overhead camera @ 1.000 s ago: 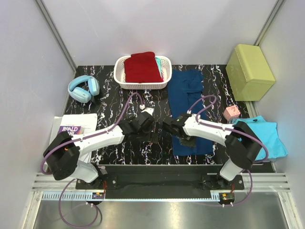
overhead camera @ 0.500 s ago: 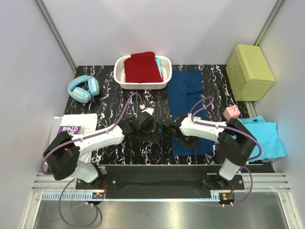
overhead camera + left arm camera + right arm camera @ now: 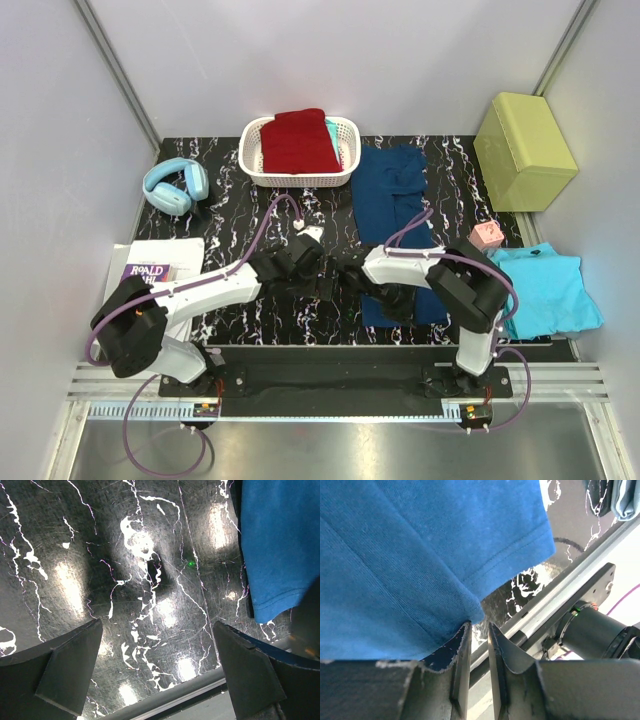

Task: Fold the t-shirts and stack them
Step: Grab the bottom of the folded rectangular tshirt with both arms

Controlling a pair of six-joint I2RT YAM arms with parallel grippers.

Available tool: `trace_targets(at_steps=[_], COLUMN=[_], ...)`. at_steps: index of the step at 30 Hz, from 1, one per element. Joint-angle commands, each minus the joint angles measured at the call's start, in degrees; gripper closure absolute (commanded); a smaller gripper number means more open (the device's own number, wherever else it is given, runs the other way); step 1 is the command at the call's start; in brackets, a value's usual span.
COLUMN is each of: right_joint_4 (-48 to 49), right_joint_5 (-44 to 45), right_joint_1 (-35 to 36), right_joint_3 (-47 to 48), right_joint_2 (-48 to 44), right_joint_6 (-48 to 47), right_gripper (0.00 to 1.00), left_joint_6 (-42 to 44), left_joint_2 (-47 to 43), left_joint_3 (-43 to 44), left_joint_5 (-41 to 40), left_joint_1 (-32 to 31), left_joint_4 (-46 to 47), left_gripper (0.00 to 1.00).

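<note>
- the black marbled table (image 3: 230, 200) carried everything, and the arms' bases stood at its near edge.
- the right arm (image 3: 440, 272) had swung its elbow inward since a second earlier, off the turquoise tee and closer to the left arm (image 3: 200, 290), which had not moved.
- the navy tee (image 3: 392, 200), folded into a long strip, lay flat from beside the basket to near the table's front edge; the right arm hid part of its near end.
- the turquoise tee (image 3: 555, 290) lay loosely at the table's right edge, with more of it uncovered than before.
- the green box (image 3: 524, 150) stood at the far right, unchanged.
- the white basket (image 3: 300, 180) held the folded dark red tee (image 3: 298, 140); a turquoise sliver beside it was too small to identify.
- the book (image 3: 150, 265) was partly covered by the left arm, its title cut off.
- the blue headphones (image 3: 175, 186) lay at the far left.
- the left gripper (image 3: 157, 627) hung with jaws spread wide over bare table, holding nothing, the navy tee's hem just beside it.
- the right gripper (image 3: 479, 626) stood at the navy tee's near corner, jaws a narrow slit apart with nothing seen between them; a fold of cloth touched one fingertip (image 3: 462, 632).
- the pink cube (image 3: 486, 236) sat between the navy and turquoise tees, closer to the arm than earlier.
</note>
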Motion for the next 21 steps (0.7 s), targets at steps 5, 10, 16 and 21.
trace_targets(at_steps=[5, 10, 16, 21], right_joint_4=[-2.7, 6.9, 7.3, 6.8], right_joint_5=[12.8, 19.7, 22.5, 20.8], right_joint_1=[1.6, 1.5, 1.4, 1.4], right_joint_3=[4.9, 7.8, 11.7, 12.2], right_joint_2=[-27.3, -37.9, -35.9, -32.3], right_joint_6=[5.9, -3.0, -10.7, -12.7], right_gripper=[0.66, 0.56, 0.53, 0.53], left_joint_6=[1.3, 4.0, 6.8, 6.8], left_joint_2=[-2.9, -0.8, 8.2, 14.1], left_joint_3=[0.1, 1.6, 6.9, 12.8], left_joint_5=[1.0, 4.4, 8.4, 9.0], left_joint_1=[-0.7, -2.8, -6.7, -8.8], left_joint_4=[1.8, 3.2, 4.4, 5.1], left_gripper=[0.01, 0.01, 0.01, 0.03])
